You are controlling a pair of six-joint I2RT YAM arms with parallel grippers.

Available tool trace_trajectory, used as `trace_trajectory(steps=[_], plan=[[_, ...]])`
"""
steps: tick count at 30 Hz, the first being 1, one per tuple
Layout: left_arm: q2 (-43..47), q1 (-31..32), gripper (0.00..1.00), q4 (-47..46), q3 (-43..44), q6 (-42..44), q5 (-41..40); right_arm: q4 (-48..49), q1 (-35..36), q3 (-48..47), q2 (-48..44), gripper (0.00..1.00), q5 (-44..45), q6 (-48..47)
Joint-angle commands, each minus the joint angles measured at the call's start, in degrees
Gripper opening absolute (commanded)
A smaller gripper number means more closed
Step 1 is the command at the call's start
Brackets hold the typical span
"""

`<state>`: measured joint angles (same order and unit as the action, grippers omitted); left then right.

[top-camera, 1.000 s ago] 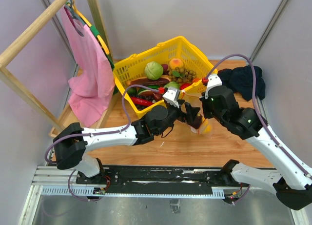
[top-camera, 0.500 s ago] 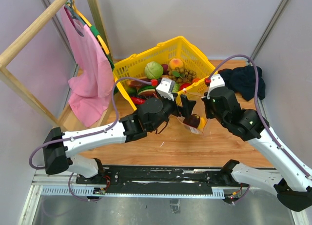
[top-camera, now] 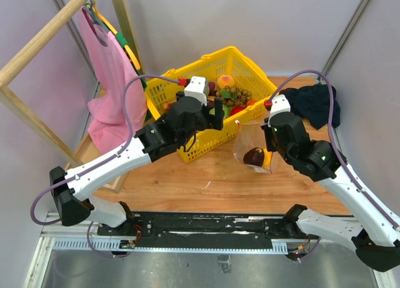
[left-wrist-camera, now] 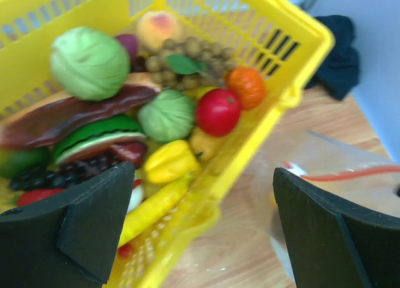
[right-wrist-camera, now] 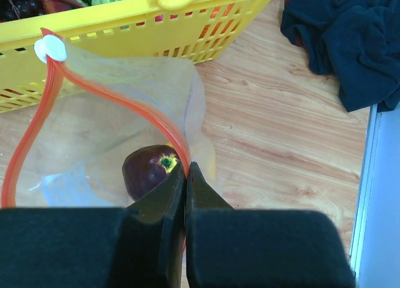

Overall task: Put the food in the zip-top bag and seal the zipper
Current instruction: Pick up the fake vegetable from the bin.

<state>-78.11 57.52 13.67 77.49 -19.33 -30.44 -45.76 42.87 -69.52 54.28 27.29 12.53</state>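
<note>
Wooden bench (top-camera: pixel 206 175) | left claw (left-wrist-camera: pixel 201 194) spread wide, empty, over basket (top-camera: pixel 200 144) of food (left-wrist-camera: pixel 169 113), far left | right claw (right-wrist-camera: pixel 186 172) clenched on zipper (right-wrist-camera: pixel 94 87) | bag (right-wrist-camera: pixel 125 125) just right of basket, purple piece (right-wrist-camera: pixel 147 169) inside

Clear zip-top bag (right-wrist-camera: pixel 119 122) mouth open, zipper (right-wrist-camera: pixel 53 68) unsealed; dark purple food (right-wrist-camera: pixel 145 170) inside.

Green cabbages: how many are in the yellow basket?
2. The larger cabbage sits upper left in the left wrist view; the smaller cabbage lies in the basket's middle beside the red fruit. Others may be buried.
</note>
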Motion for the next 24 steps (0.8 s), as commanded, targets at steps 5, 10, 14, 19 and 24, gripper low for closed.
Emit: trace_trajectory(steps=[5, 10, 14, 19, 24], plan=[[-1.8, -10.3, 0.95, 17.0, 4.7, -11.0, 2.7, 1.1, 0.9, 0.7, 0.0, 0.01, 1.1, -1.5], [-7.1, -15.5, 0.92, 20.7, 6.1, -16.1, 7.8, 1.7, 0.9, 1.2, 0.1, 0.01, 0.3, -2.0], [-13.1, -16.3, 0.91, 23.7, 9.2, -13.9, 8.3, 2.1, 0.8, 1.8, -0.2, 0.02, 0.3, -2.3], [-18.7, -17.6, 0.93, 25.8, 12.4, -14.8, 8.6, 2.7, 0.8, 2.9, -0.5, 0.02, 0.1, -2.5], [-22.0, -18.4, 0.93, 25.7, 13.4, -15.4, 10.3, 2.8, 0.8, 3.3, -0.6, 0.02, 0.2, -2.7]])
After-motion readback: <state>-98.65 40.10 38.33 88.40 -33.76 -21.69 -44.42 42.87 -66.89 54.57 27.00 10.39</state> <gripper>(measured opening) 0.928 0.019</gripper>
